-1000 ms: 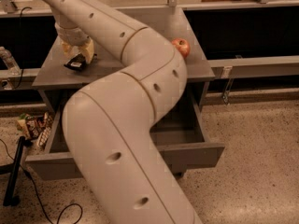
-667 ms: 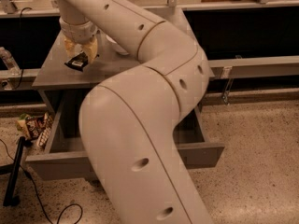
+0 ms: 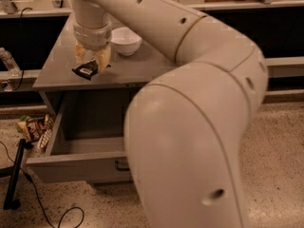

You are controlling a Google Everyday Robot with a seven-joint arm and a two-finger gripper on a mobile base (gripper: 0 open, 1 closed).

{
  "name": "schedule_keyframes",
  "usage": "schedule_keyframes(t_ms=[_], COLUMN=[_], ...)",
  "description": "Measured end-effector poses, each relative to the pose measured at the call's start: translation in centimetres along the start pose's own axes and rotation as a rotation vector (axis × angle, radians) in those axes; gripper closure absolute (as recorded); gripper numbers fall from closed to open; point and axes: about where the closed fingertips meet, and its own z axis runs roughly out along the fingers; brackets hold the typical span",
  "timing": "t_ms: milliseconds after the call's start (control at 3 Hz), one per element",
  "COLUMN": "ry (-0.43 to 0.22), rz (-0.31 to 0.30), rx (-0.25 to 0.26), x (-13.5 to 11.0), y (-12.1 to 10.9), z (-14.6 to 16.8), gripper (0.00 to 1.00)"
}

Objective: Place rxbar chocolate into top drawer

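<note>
While it hangs over the desk (image 3: 142, 69) just left of the white bowl (image 3: 126, 40), the pincer (image 3: 90, 63) grips the chocolate bar (image 3: 85, 71). Below the bowl, the top drawer (image 3: 78, 167) stands open.

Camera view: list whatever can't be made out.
Drawer: right half and much of its inside hidden behind the arm.
Handle: only its left end shows past the arm.
Bar, in the hand above the cabinet top's front left: label too small to read; unclear whether it touches the top.
Floor packets: too small to identify.
</note>
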Motion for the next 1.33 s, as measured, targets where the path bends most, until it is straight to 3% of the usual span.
schedule_keyframes(t_ms=[667,1333], ry=[-0.074,-0.139], rz=[0.203,0.388], rx=[-0.011,-0.054], x=[-3.9,-6.4], y=[7.3,11.0], z=[-1.6,-1.1], gripper=[1.0,1.0])
